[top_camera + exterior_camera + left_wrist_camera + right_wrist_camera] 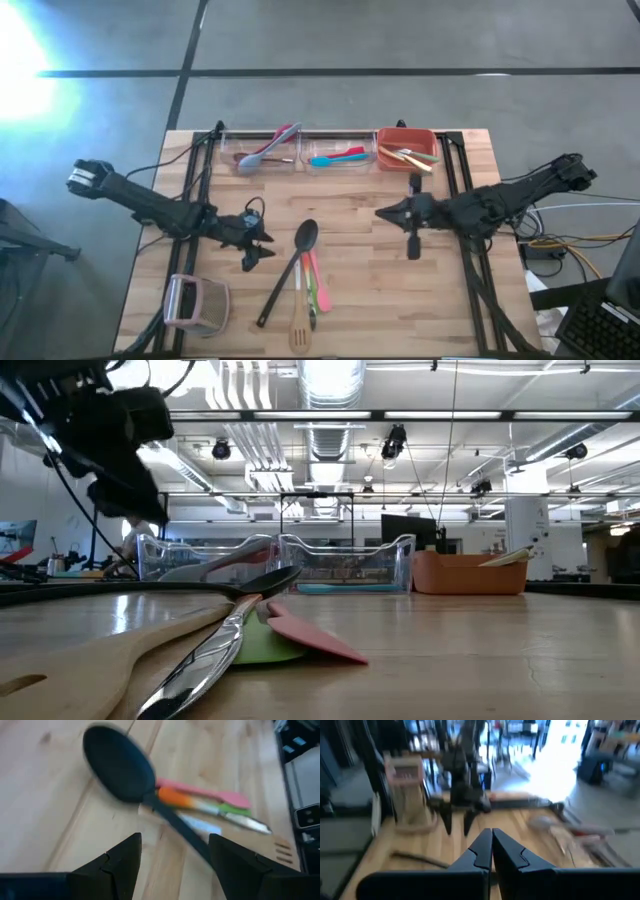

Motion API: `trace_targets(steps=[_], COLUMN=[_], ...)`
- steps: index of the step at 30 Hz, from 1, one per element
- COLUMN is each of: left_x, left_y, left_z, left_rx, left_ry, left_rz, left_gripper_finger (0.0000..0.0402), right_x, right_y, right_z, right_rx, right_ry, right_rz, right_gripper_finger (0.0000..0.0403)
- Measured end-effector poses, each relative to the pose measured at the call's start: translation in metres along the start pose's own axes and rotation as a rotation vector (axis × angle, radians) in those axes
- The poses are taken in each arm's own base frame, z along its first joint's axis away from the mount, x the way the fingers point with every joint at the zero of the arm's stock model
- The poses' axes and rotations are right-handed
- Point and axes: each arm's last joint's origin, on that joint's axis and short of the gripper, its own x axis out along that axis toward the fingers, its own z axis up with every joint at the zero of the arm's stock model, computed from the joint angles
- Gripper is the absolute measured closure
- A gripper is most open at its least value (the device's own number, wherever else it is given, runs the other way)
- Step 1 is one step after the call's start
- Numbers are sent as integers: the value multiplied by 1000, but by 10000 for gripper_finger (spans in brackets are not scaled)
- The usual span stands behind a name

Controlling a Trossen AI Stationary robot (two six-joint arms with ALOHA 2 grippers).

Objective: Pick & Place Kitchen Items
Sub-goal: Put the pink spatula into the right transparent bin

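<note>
**Left claw part open near the loose utensil pile, right claw pinched empty**

We see the left gripper on the left-centre of the wooden table, fingers part open, nothing between them. In the left wrist view its two dark fingers frame bare wood, with the black spoon just ahead, apart from both tips.

We count a loose bundle at the table's middle front: black spoon lying diagonal with its bowl toward the bins, pink spatula, green utensil, and wooden spatula nearest the front edge. They overlap or touch each other; the low view shows a shiny metal handle beside the wooden spatula, with the pink spatula on top of the green blade.

The right gripper sits right of centre, fingers pressed together, holding nothing; the right wrist view shows the tips meeting.

Along the far edge we see three bins. The left clear bin holds red and grey utensils. The middle clear bin holds teal and red utensils. The orange bin holds light-handled utensils; we cannot tell how many.

A pinkish boxy handled object sits at the front left, well apart from the bundle.
</note>
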Motion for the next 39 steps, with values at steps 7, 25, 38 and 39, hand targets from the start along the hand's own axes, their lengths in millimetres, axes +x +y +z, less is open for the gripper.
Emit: trace_targets(steps=[7,25,38,39], left_x=[3,7,4,3], left_y=[7,23,21,20], left_z=[-13,-29,-25,-24], left_rx=[-13,49,216,228], left_ry=[38,37,36,31], left_rz=[19,153,143,139], left_gripper_finger=[168,168,168,168], right_x=[33,100,157,160], right_y=[21,65,92,93], right_z=[19,7,-51,-55], right_rx=[25,319,635,652], right_ry=[223,493,560,576], right_rz=[-38,-56,-188,-193], right_gripper_finger=[392,274,227,225])
